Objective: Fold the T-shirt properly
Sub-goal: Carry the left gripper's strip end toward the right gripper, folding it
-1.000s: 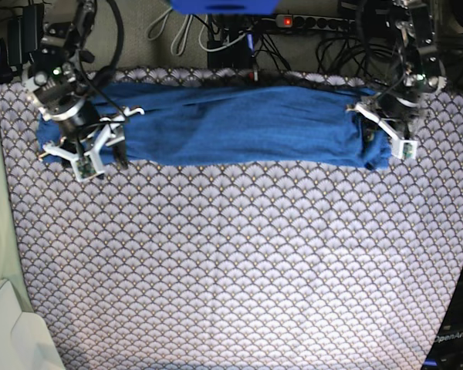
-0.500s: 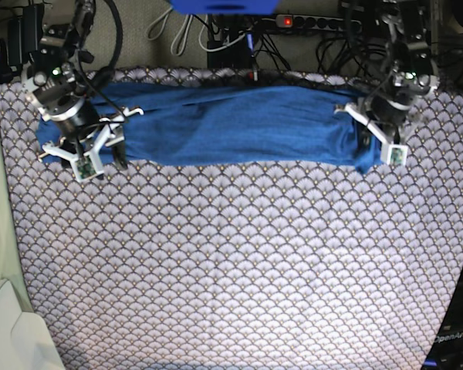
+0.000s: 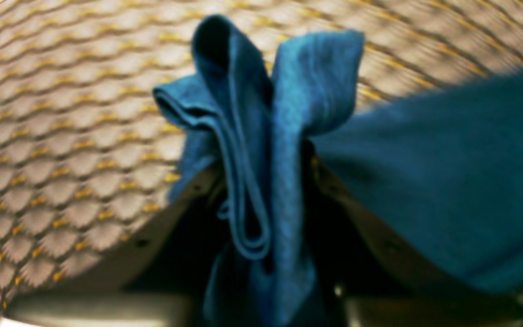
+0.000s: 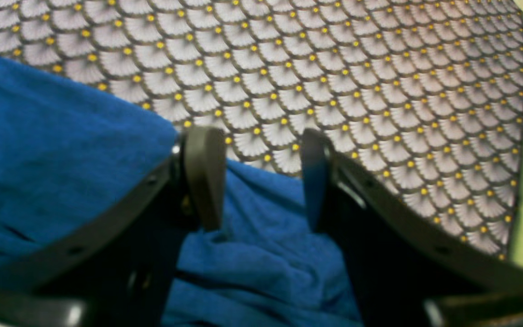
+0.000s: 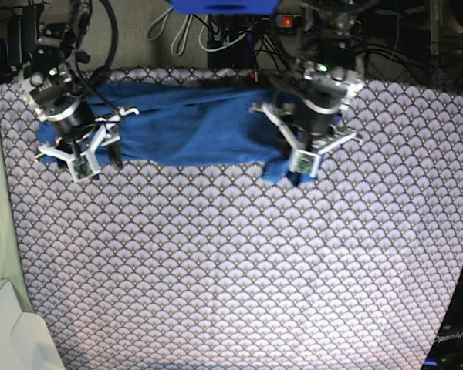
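The left gripper (image 3: 268, 190) is pressed together on the T-shirt (image 5: 193, 127), pinching a bunched end of the blue cloth whose folded layers and hem stand up between its fingers (image 3: 184, 204); in the base view that same gripper (image 5: 302, 163) sits near the middle of the far part of the patterned cloth (image 5: 231, 270), with a blue tail of fabric hanging at its tip. The right gripper (image 4: 261, 181) stands spread, its two fingers (image 4: 202, 177) apart over rumpled blue fabric at the shirt's other end, with nothing clamped between them; whether the tips press on the cloth cannot be told. The base view alone shows the whole layout: the shirt lies as a long blue band along the far edge of the scallop-patterned cloth, the right gripper (image 5: 81, 158) at its end on that view's left, the left gripper at the other end. The left wrist view alone shows the stacked layers inside the pinch, though it is blurred; the right wrist view alone shows the open gap between the fingers. There are two grippers, one T-shirt and one patterned cloth.
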You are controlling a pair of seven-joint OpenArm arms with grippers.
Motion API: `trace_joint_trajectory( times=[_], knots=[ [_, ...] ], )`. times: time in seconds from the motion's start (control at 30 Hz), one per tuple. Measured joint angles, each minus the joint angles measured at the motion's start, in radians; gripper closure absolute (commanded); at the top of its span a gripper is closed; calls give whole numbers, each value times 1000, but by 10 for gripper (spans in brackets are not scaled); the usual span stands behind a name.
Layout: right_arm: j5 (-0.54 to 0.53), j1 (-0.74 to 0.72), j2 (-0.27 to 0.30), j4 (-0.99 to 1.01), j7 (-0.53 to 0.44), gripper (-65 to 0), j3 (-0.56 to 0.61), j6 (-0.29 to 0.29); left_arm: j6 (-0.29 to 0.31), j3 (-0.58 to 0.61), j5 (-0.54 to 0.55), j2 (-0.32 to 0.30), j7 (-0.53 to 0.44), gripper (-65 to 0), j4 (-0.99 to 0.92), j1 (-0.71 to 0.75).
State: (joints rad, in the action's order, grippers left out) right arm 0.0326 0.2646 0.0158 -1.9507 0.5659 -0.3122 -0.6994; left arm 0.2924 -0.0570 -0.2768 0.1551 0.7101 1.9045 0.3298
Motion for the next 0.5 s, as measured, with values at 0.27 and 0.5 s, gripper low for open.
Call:
trace_joint_trajectory(
  times=[0.27, 0.5],
  knots=[
    [0, 0, 19, 0, -1, -284, 1, 0, -261, 250, -33, -8, 1, -5, -85, 43],
    [3, 2, 21, 0, -1, -284, -1, 0, -337, 322, -3, -6, -6, -4, -79, 45]
  ],
)
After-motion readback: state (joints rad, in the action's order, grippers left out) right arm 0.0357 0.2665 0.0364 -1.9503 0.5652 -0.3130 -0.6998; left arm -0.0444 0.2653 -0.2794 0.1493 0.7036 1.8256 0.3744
